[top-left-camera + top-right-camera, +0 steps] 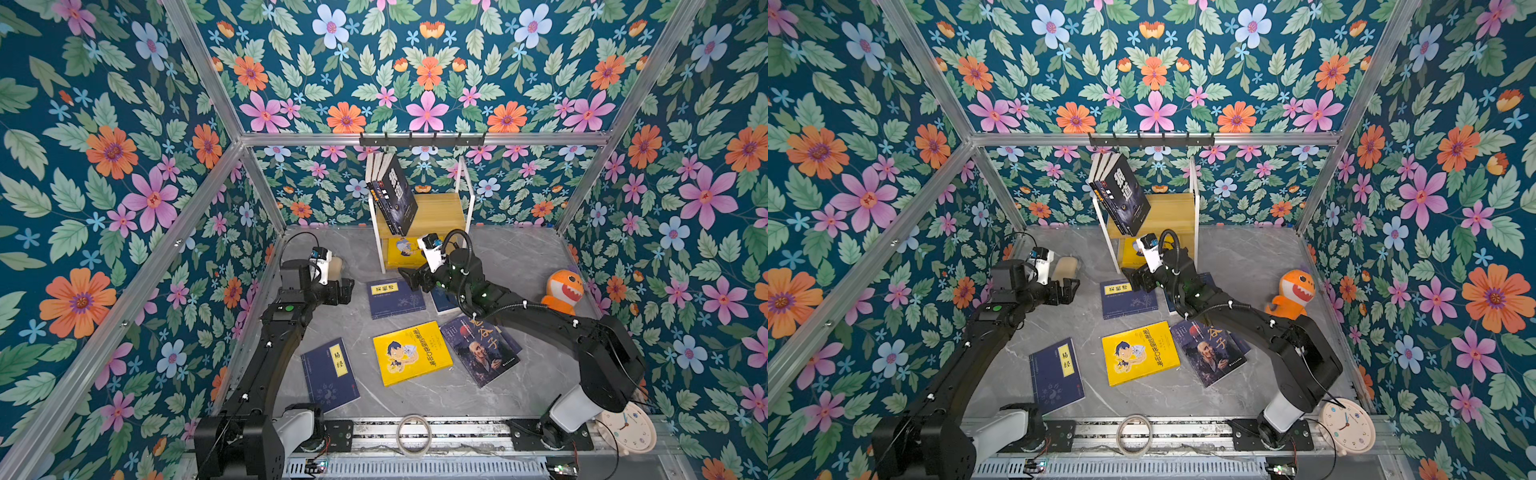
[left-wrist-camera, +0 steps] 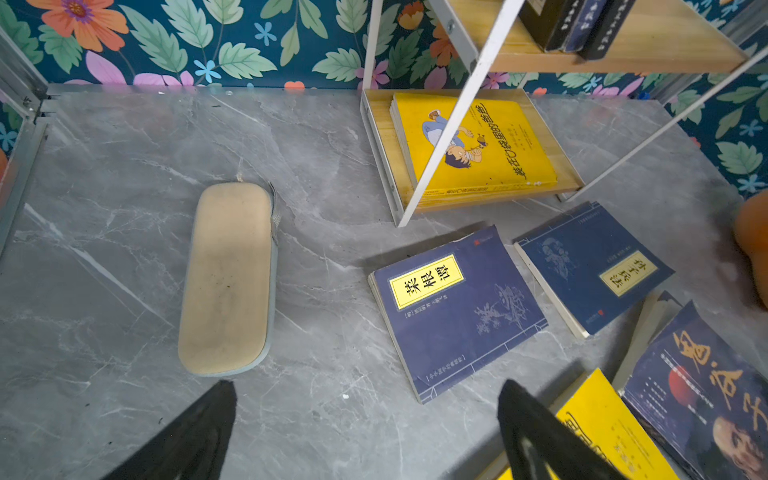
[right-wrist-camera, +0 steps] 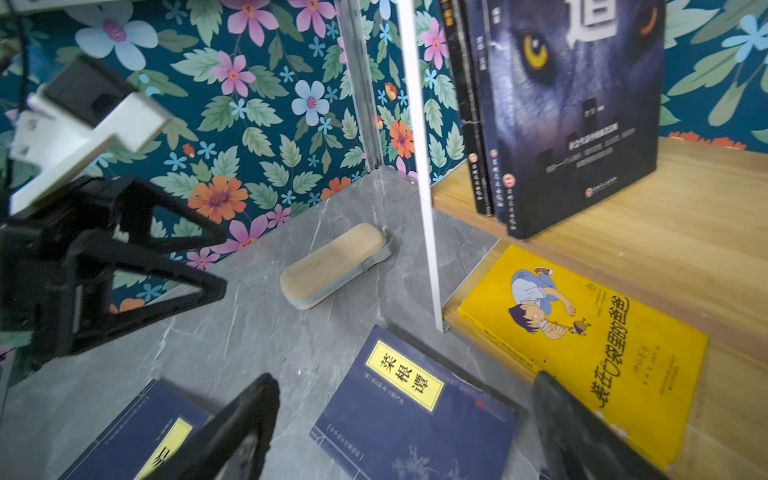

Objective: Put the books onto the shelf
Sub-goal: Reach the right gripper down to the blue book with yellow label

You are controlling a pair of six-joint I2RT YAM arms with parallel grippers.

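As right gripper (image 3: 403, 390) gapes empty beside the shelf (image 1: 440, 212), yellow book (image 3: 582, 332) lies flat on lower board (image 3: 731, 395), judged delivered; left gripper (image 2: 368, 390) hangs wide.

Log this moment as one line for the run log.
left gripper: open, empty | right gripper: open, empty | shelf: dark books standing above, yellow book flat below | table: loose books lying flat

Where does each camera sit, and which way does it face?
Top views: overhead in front, looking down toward the shelf; left arm, right arm show.
Left wrist: faces the table and shelf's lower board; its open fingers show.
Right wrist: faces the shelf closely; its fingers and the left gripper show.
Shared by both wrists: yellow book, beige case.
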